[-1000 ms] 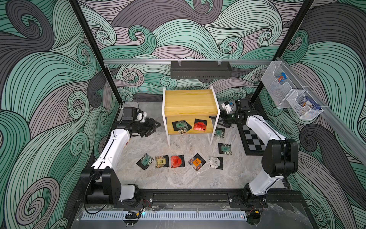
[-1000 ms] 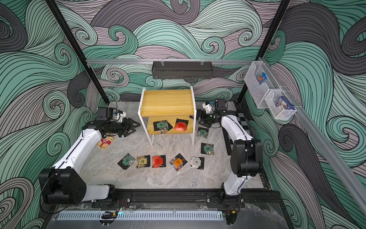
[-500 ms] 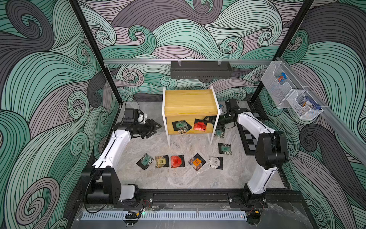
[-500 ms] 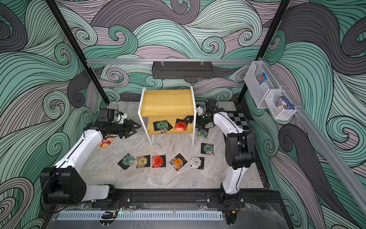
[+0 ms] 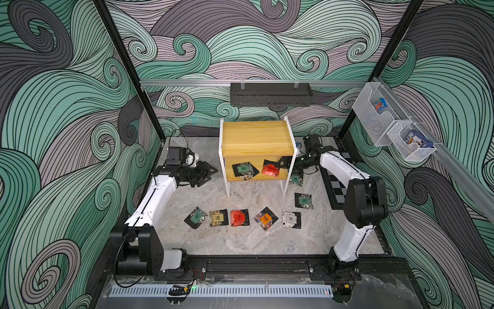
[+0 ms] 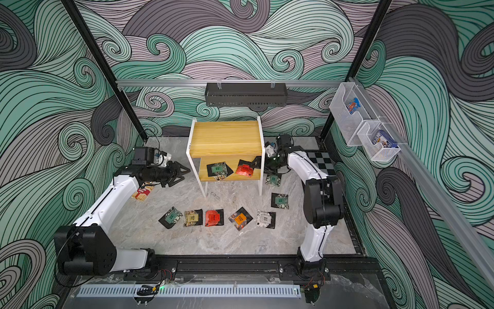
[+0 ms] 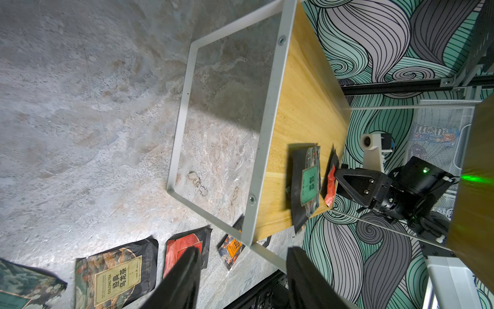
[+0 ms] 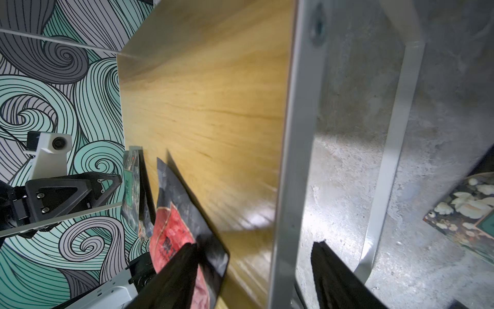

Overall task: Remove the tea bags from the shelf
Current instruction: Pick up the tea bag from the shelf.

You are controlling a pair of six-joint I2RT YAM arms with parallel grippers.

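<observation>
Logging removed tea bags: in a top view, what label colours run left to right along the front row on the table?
teal-green tea bag, yellow tea bag, red tea bag, orange tea bag, white tea bag

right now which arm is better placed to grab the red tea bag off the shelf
Right. The right gripper is at the red tea bag inside the shelf; the left gripper hangs outside its frame.
</observation>
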